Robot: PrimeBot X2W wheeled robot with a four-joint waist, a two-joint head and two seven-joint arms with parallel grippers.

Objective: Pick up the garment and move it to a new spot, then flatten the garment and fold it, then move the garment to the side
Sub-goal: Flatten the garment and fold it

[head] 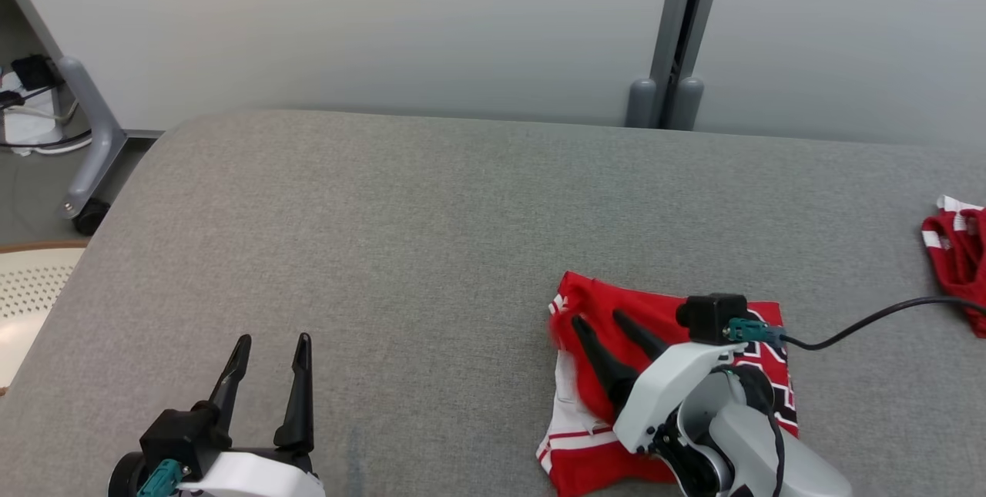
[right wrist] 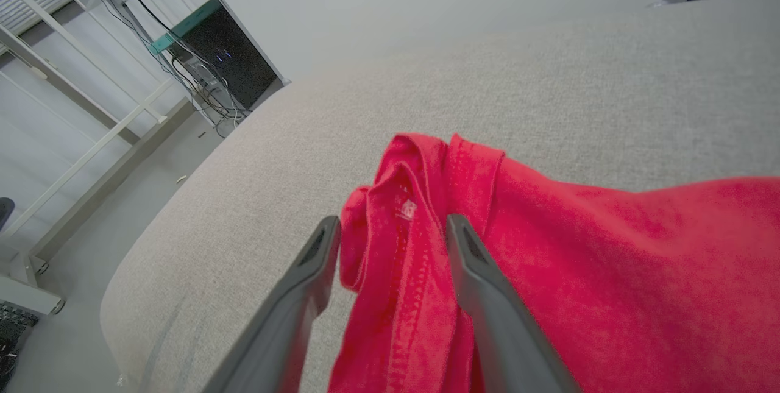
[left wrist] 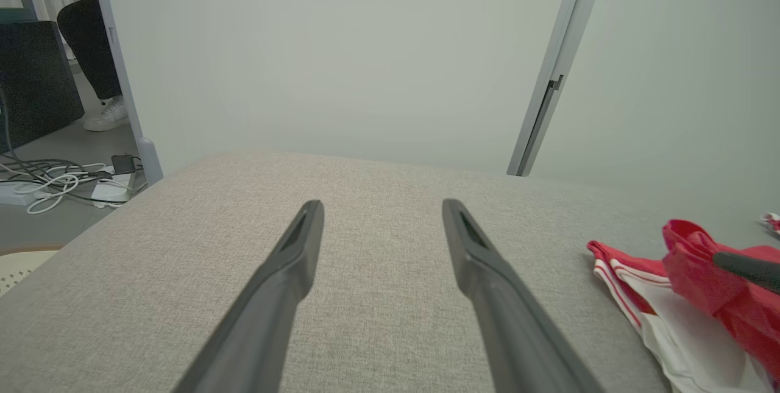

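Observation:
The garment (head: pixel 647 304) is red with white stripes and a black print. It lies folded on the grey padded table (head: pixel 431 235), at the near right. My right gripper (head: pixel 597 320) stands over its left edge, jaws apart. A bunched red fold of the garment (right wrist: pixel 609 259) rises between the two fingers (right wrist: pixel 304 271) and leans on the right one. My left gripper (head: pixel 273 339) rests open at the near left with nothing between its fingers (left wrist: pixel 292 259). From the left wrist the garment (left wrist: pixel 701 277) shows at the right, its white inner side turned up.
A second red and white cloth (head: pixel 955 258) lies at the table's right edge. A black cable (head: pixel 870 320) runs from the right wrist. A wheeled stand leg (head: pixel 88 142) stands left of the table. A person's leg and shoe (left wrist: pixel 103 113) and floor cables (left wrist: pixel 55 180) lie beyond.

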